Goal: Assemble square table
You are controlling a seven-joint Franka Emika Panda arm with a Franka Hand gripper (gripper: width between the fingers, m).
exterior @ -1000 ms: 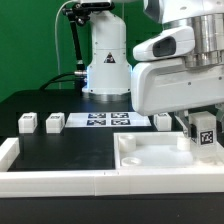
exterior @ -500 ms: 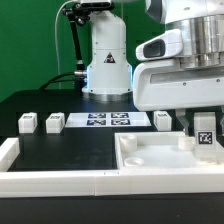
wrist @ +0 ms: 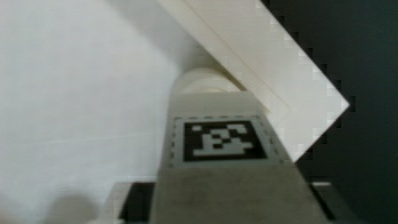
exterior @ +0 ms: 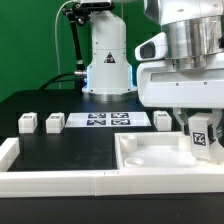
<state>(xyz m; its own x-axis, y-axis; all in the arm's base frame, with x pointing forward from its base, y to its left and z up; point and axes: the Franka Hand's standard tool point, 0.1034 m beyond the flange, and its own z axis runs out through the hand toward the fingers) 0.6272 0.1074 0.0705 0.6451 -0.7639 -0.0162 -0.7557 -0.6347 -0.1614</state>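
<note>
- Square table slab (exterior: 150,166), large, white, of smooth plastic with a raised rim, is seen lying flat on the black table (exterior: 70,148) at the exterior view's right, inside the white border bars (exterior: 60,182).
- One short white tagged leg (exterior: 201,136) is clamped upright by the gripper (exterior: 201,128) over the slab's near right corner.
- Three matching legs (exterior: 54,123) are lined up beside the marker board (exterior: 105,120).
- Compared with a second ago, the held leg is in the same place.
</note>
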